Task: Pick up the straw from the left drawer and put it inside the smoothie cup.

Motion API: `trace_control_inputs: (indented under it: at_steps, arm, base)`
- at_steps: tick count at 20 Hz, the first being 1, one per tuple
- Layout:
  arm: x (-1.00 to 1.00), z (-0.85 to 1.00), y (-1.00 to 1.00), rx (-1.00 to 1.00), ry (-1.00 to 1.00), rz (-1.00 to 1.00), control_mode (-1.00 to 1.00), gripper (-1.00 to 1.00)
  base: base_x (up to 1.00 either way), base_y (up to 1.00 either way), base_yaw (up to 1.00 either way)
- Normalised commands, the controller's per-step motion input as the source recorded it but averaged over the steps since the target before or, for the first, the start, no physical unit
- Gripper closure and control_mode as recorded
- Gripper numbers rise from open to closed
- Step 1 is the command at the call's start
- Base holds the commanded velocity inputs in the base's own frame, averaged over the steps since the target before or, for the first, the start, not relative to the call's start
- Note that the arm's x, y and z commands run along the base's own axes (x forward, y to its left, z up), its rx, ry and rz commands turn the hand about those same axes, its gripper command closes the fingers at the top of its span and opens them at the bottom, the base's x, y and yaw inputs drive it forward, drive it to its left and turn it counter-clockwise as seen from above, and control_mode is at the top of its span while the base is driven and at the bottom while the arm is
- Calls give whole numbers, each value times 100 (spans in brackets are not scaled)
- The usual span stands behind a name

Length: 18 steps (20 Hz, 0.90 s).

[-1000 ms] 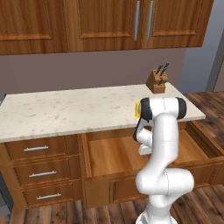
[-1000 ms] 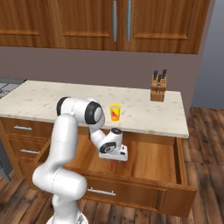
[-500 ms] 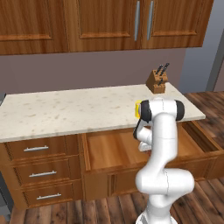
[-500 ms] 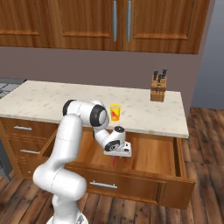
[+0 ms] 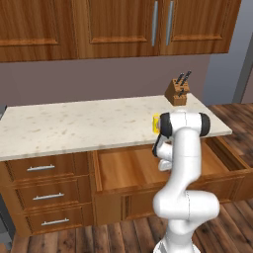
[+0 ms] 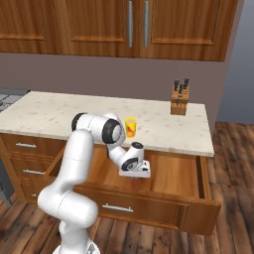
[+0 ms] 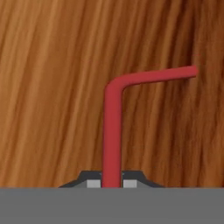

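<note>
Straw (image 7: 113,131) sits between the gripper (image 7: 112,183) fingertips in the hand view, shaft running straight out from the tips, bent end kicking off to one side further out; fingers pressed in on it, so it reads as pinched. Wood grain of the open drawer (image 6: 173,176) lies directly behind it, so the hand is low inside the drawer, tips pointing at the floor panel. Risks: the grip is on a thin round shaft near one end, so it could pivot or slip on lift; the bent tip could catch the drawer front on the way out. Smoothie cup (image 6: 130,127) stands on the counter (image 6: 59,114) just above and behind the hand, so a swing could knock it over. Knife block (image 6: 179,100) is well off to the side, no concern.
</note>
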Motion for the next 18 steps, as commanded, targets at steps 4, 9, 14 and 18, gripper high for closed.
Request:
trace_control_inputs:
  at_steps: [4,9,14,18]
  arm:
    - [-52,48,0,0,0,12,-100,100]
    - [-48,97,0,0,-3,14,-100,100]
    - [-40,100,0,0,-14,15,-100,100]
    - [-37,100,0,0,-19,13,-100,100]
  base:
    - [0,0,0]
    - [0,0,0]
    - [0,0,0]
    - [0,0,0]
